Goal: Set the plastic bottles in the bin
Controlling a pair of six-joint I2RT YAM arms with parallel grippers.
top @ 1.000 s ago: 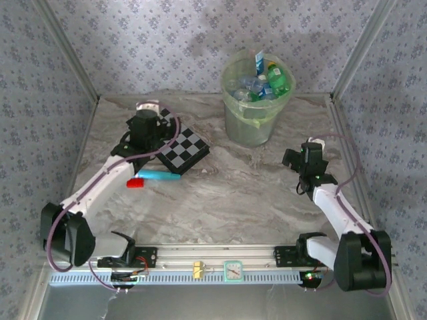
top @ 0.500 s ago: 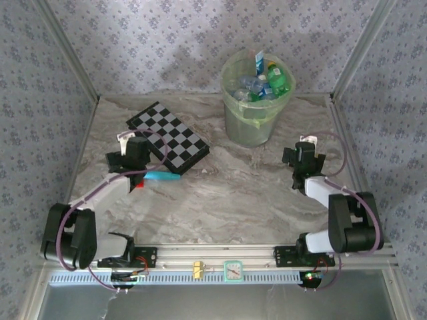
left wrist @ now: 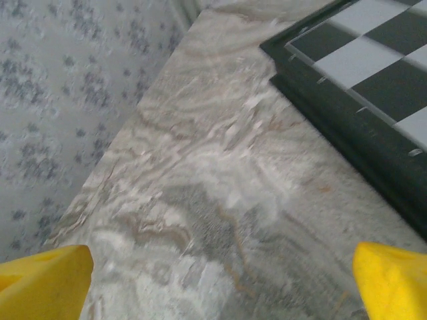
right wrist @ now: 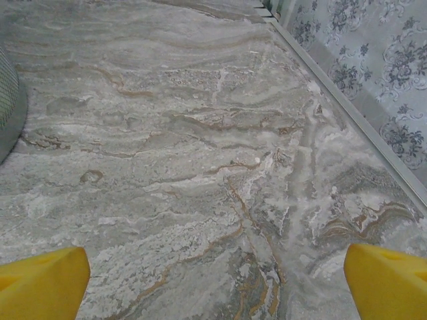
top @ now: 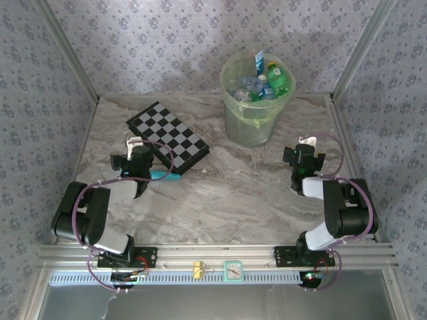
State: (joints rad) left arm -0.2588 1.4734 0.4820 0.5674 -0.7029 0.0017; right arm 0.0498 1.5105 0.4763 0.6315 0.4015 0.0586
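The bin (top: 252, 113), round and pale yellow-green with a green liner, stands at the back of the table. Inside it lie several plastic bottles (top: 261, 83), clear ones with blue labels and a green one with a yellow cap. My left gripper (top: 137, 155) sits low at the near-left corner of the checkered board, open with nothing in it; its yellow fingertips (left wrist: 43, 283) stand far apart over bare marble. My right gripper (top: 303, 156) is right of and nearer than the bin, also open and empty, its fingertips (right wrist: 390, 280) spread wide over the tabletop.
A black-and-white checkered board (top: 168, 137) lies left of centre, its corner (left wrist: 373, 80) close ahead of my left gripper. A teal stick (top: 164, 175) lies just beside the left wrist. Patterned walls (right wrist: 373, 60) close in both sides. The bin's base (right wrist: 10, 113) shows at the left.
My left arm has folded back toward its base. My left gripper came off the checkered board toward the near left, uncovering it; the right gripper moved a little and came lower. Both stay open.
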